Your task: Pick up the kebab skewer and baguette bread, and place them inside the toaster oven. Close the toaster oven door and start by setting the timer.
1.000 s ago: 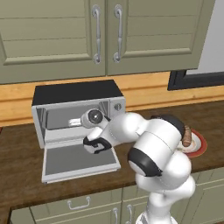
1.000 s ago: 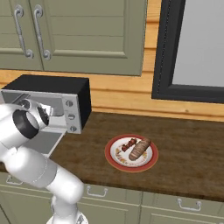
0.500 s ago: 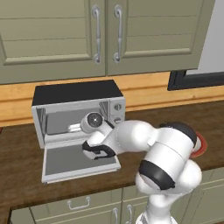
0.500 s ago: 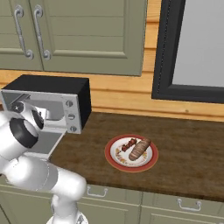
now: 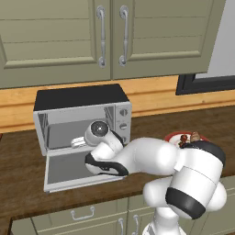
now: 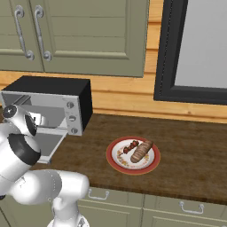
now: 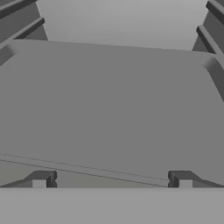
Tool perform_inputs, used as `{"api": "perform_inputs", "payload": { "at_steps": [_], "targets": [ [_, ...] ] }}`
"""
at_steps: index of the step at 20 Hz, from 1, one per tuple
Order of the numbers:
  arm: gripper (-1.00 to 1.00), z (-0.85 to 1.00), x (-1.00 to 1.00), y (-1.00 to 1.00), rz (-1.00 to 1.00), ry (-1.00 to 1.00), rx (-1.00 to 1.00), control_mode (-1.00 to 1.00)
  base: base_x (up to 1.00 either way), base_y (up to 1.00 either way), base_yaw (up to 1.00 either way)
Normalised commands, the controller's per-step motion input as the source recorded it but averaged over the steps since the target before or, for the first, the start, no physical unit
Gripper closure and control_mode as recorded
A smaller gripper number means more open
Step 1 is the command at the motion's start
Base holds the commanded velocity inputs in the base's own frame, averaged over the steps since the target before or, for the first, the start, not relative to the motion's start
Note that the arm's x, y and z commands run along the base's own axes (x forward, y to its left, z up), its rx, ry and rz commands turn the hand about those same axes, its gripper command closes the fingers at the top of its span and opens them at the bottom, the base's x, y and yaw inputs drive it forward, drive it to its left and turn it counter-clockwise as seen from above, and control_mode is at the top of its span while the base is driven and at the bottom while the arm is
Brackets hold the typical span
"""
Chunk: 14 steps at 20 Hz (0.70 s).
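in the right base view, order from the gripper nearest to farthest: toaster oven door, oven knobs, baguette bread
1. toaster oven door, dropped open right below the gripper at the oven mouth.
2. oven knobs, on the panel right of the opening.
3. baguette bread, on the plate far right.

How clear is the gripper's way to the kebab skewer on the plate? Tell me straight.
Probably clear, but not from where it is. The gripper is at the mouth of the toaster oven, over the lowered toaster oven door. The kebab skewer lies uncovered on the plate, beside the baguette bread.
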Motion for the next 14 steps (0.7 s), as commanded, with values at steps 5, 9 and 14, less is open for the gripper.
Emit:
{"api": "perform_inputs", "payload": {
  "at_steps": [5,9,14],
  "targets": [
    [-1.00,-0.47,-0.71,0.17,0.00,0.04,0.00,-1.00,0.00,0.00,0.00],
    [-1.00,-0.38,-0.58,0.14,0.00,0.00,0.00,-1.00,0.00,0.00,0.00],
    [-1.00,-0.36,-0.49,0.13,0.00,0.01,0.00,-1.00,0.00,0.00,0.00]
  ]
}}
